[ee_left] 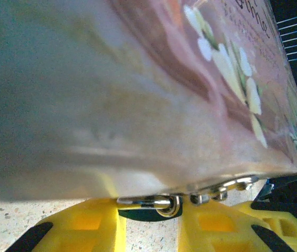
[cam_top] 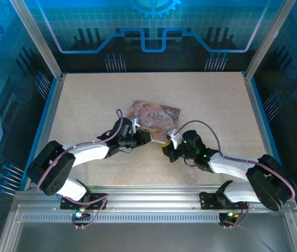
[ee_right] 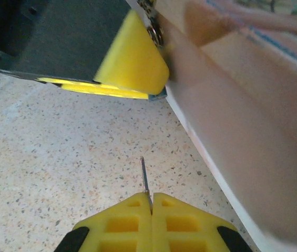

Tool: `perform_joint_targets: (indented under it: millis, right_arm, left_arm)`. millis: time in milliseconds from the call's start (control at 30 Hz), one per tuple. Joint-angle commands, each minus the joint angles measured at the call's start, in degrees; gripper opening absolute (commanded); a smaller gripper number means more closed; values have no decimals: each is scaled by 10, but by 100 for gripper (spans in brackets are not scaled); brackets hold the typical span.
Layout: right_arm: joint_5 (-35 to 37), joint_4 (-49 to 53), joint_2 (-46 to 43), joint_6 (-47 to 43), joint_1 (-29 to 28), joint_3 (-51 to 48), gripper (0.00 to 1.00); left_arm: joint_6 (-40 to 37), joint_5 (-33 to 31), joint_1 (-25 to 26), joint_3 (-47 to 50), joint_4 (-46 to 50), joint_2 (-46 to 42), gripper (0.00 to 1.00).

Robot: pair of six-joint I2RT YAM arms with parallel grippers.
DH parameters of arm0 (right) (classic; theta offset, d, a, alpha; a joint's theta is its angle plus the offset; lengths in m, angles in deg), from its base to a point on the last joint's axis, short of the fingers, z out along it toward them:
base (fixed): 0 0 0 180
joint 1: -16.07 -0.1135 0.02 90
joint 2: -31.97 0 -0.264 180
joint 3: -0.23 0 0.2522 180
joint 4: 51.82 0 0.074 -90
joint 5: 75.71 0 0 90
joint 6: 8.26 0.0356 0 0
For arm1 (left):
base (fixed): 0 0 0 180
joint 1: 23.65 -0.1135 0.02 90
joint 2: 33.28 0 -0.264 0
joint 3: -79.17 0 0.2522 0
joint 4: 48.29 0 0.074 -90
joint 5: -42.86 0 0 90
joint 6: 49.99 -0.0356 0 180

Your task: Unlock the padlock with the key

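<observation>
The padlock (ee_left: 149, 212) shows in the left wrist view as a dark body with a silvery shackle, hooked into the metal clasp on the pink tin's edge. My left gripper (ee_left: 151, 223) is shut on it, one yellow finger (ee_left: 88, 226) on each side. In the top view that gripper (cam_top: 146, 138) sits at the tin's near edge. My right gripper (ee_right: 152, 203) is shut on the key (ee_right: 144, 176), whose thin dark blade sticks out ahead over the table. It points toward the left gripper's yellow finger (ee_right: 132, 60). The right gripper (cam_top: 167, 149) hovers just right of the left one.
The pink picture-printed tin (cam_top: 155, 116) lies mid-table, its pale side wall (ee_right: 243, 136) close on the right of the key. The speckled table (cam_top: 85, 100) is bounded by blue-lit enclosure walls. Both arms converge at the tin's near edge.
</observation>
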Motion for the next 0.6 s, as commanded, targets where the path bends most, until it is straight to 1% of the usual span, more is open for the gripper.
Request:
perform_joint_targets:
  millis: [0, 133, 567]
  right_arm:
    - [19, -43, 24, -8, -15, 17, 2]
    - [44, -66, 46, -2, -20, 21, 2]
    - [44, -98, 99, 8, -32, 52, 2]
  left_arm:
    - [21, 31, 3, -17, -29, -16, 26]
    - [21, 30, 3, -15, -30, -15, 26]
    - [30, 31, 3, -11, -39, -15, 26]
